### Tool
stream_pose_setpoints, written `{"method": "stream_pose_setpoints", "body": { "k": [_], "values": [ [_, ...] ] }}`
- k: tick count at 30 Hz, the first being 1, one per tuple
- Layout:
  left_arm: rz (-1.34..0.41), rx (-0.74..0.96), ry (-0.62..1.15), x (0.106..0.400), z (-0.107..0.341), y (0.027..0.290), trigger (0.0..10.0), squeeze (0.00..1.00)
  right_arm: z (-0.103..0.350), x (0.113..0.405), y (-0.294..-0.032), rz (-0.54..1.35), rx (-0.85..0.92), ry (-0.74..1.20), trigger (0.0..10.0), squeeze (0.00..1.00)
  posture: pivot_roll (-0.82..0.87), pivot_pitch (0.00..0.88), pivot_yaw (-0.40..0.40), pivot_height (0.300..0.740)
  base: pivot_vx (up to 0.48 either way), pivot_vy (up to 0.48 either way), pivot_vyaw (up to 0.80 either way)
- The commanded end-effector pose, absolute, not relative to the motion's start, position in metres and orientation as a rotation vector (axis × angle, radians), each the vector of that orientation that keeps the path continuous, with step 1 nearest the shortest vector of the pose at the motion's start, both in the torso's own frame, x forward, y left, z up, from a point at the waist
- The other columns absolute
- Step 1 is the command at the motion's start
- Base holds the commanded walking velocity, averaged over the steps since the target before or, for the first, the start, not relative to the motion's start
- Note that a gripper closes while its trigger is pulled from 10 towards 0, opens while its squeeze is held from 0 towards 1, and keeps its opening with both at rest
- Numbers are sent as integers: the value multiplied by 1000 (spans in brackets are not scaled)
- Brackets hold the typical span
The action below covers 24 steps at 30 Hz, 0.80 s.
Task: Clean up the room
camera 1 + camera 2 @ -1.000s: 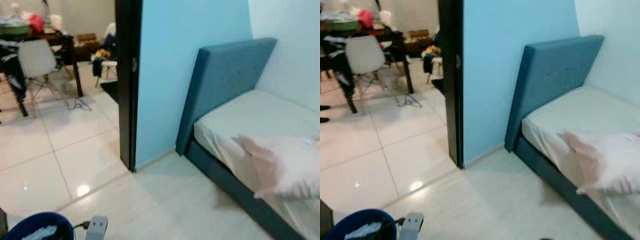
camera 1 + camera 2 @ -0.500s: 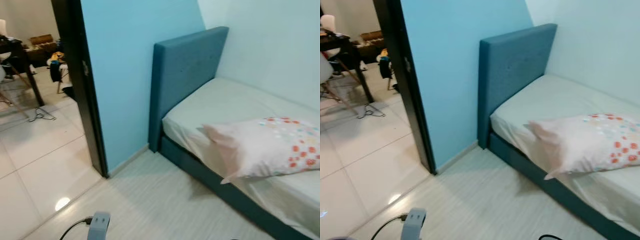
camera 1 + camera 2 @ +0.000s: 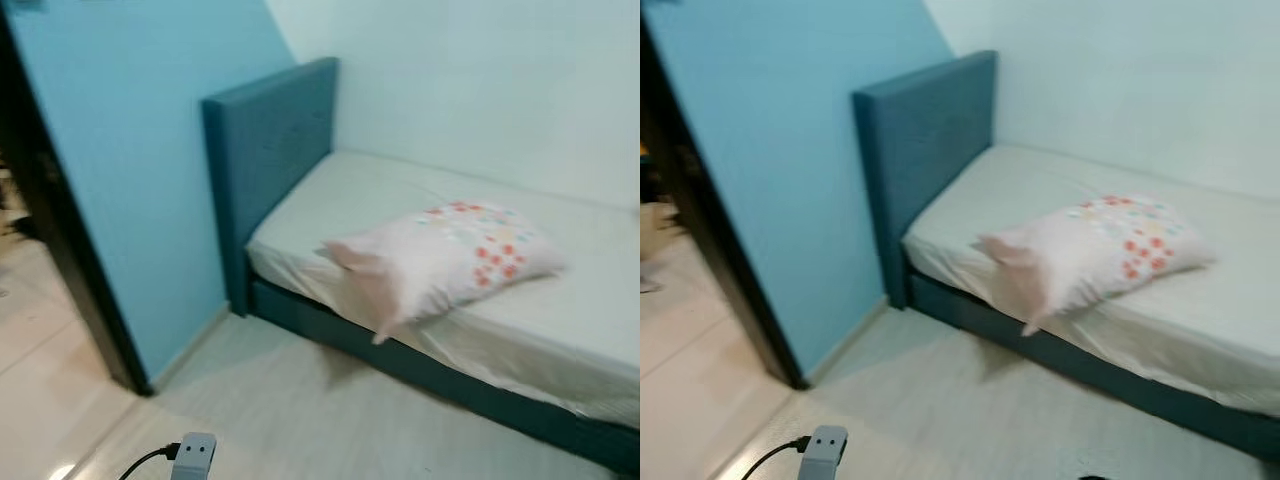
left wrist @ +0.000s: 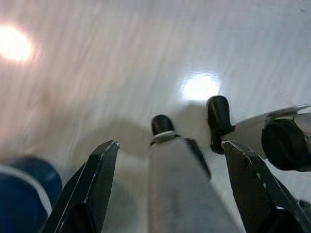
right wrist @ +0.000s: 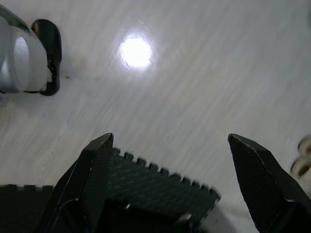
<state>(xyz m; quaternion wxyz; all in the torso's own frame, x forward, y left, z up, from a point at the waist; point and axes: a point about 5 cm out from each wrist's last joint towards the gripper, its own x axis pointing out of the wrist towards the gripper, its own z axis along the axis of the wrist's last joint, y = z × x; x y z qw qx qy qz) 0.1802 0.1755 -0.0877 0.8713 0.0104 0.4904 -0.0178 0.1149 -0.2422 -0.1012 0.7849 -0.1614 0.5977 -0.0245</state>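
A pale pink pillow (image 3: 440,255) with red and orange dots lies crooked on the bed's white sheet (image 3: 560,300), one corner hanging over the mattress's front edge. The bed has a teal headboard (image 3: 265,150) and a dark teal base (image 3: 1090,370). My left gripper (image 4: 170,143) hangs open above the pale floor, beside my own silver leg (image 4: 180,189). My right gripper (image 5: 170,137) is open too, over the floor and a black foam mat (image 5: 160,184) with a toothed edge. Nothing is between either pair of fingers.
A light blue wall (image 3: 130,150) ends at a black door frame (image 3: 60,260) on the left, with tiled floor beyond. A grey plug-like block on a black cable (image 3: 194,455) sits at the bottom edge. A blue object (image 4: 24,189) is near my left gripper. Pale floor (image 3: 330,420) fronts the bed.
The camera has swung to the right: the doorway, dining table and blue basket slid off to the left, and the bed and pillow came to the centre. Nothing itself moved.
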Motion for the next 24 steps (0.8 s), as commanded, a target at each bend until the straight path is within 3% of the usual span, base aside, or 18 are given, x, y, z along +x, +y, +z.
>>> {"method": "stream_pose_setpoints", "body": {
  "k": [1, 22, 24],
  "values": [
    [-41, 27, 1025, 181, -88, 175, 10000, 0, -101, 118, -241, -37, -360, 1281, 10000, 0, 54, 0, -43, 740, 0, 0, -719],
    [-29, 23, 1008, 182, -87, 174, 10000, 0, -100, 118, -243, -47, -358, 1274, 10000, 0, 44, 0, -44, 740, 0, 0, -713],
    [-31, 27, 1006, 182, -87, 173, 10000, 0, -100, 118, -243, -46, -353, 1265, 10000, 0, 44, 0, -44, 740, 268, 0, 0]
  ]
}}
